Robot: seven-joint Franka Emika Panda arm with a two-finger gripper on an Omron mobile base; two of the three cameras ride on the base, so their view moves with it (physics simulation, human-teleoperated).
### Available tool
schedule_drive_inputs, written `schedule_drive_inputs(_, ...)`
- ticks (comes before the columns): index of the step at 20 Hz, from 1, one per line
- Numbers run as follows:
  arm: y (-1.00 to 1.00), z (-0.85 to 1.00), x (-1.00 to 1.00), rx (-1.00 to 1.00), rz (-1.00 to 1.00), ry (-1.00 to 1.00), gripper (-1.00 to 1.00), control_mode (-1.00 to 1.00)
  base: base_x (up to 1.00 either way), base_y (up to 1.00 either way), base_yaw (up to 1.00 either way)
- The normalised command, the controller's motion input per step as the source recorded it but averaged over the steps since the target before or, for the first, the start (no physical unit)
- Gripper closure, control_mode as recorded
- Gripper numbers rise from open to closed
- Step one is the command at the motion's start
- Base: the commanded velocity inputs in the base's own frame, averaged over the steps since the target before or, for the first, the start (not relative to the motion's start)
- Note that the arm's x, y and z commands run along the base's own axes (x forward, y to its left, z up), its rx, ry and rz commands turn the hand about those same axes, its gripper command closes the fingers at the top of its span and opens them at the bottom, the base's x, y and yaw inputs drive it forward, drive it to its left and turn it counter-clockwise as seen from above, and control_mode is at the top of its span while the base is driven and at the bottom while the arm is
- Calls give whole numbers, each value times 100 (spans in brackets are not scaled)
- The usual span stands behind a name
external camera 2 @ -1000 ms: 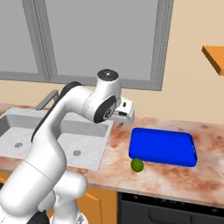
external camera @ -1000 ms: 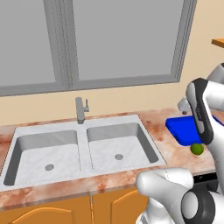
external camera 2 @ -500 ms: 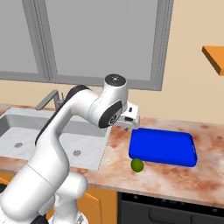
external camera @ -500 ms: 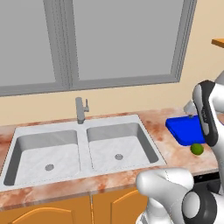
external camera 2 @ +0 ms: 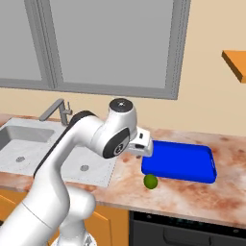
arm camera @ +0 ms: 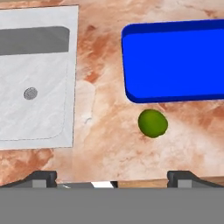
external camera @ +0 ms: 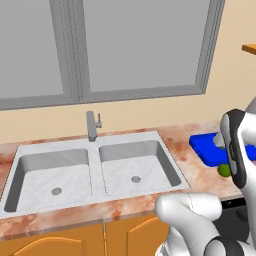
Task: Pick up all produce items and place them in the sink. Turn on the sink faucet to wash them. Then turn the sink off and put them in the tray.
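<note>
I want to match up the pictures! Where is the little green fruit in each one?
Left base view: green fruit at far right, beside the white arm.
Right base view: fruit lower middle, on the counter.
Hand view: fruit right of centre.
Shared landmark: the blue tray, right beside it.

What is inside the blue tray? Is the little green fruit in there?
Nothing that I can see. The tray looks bare inside. The fruit sits on the counter just outside its rim.

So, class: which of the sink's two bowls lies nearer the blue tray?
The right-hand bowl of the sink, on the tray's side; the other lies beyond it, left of the faucet.
</note>
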Motion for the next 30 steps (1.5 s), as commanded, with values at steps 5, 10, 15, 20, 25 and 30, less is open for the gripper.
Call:
schedule_drive_inputs(5, -23, -38, -3, -3, 0, 0, -100, -100, 0, 0, 0)
schedule_drive_inputs(10, -33, -14, -13, 0, 0, 0, -100, -100, 0, 0, 0)
schedule_drive_inputs(15, -20, -10, -5, -2, 0, 1, -100, -100, 0, 0, 0)
schedule_drive_inputs(20, -5, -20, 1, -4, 0, 2, -100, -100, 0, 0, 0)
schedule_drive_inputs(25, -6, -24, 2, -4, 0, 2, -100, -100, 0, 0, 0)
schedule_drive_inputs(30, -4, -21, 23, 0, 0, 4, -100, -100, 0, 0, 0)
